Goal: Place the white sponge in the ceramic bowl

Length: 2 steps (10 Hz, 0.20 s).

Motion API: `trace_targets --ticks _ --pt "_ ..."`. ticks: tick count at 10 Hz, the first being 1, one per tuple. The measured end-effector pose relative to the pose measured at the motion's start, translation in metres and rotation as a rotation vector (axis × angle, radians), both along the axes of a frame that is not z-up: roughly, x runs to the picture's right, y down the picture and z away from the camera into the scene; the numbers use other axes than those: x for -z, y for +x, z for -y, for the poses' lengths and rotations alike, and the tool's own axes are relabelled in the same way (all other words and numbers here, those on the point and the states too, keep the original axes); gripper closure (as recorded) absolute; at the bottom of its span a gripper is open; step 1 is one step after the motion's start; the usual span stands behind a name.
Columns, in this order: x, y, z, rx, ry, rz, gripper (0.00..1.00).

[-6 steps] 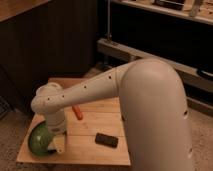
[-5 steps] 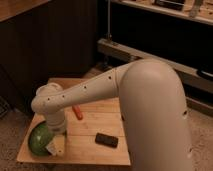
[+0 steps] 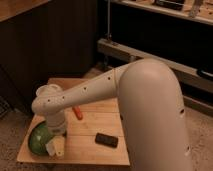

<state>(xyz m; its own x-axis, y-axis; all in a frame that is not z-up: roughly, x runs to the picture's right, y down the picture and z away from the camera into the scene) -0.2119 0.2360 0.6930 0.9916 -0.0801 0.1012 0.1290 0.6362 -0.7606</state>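
Gripper [image 3: 54, 141]: positioned low over the near left corner of the counter [image 3: 102, 120], below my wrist housing and just right of the ceramic bowl [image 3: 38, 142]. Gripper state: I cannot tell whether it is wide, narrow or holding anything, as my arm covers it from above.

White sponge [image 3: 56, 149]: a pale block at the gripper's lower end, touching or just beside the bowl's right rim. I cannot tell whether it rests on the counter or is lifted.

Ceramic bowl: green, standing at the near left edge of the counter.

Other items: an orange object [image 3: 77, 112] lies near the counter's middle, behind my arm. A flat black object [image 3: 106, 140] lies to the right of the gripper, well apart from the bowl.
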Motion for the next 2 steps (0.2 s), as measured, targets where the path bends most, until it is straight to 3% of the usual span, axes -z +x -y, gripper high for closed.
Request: trace_targets --ticks 2 --pt "-0.001 0.0003 -0.0014 0.0 0.0 0.0 0.04"
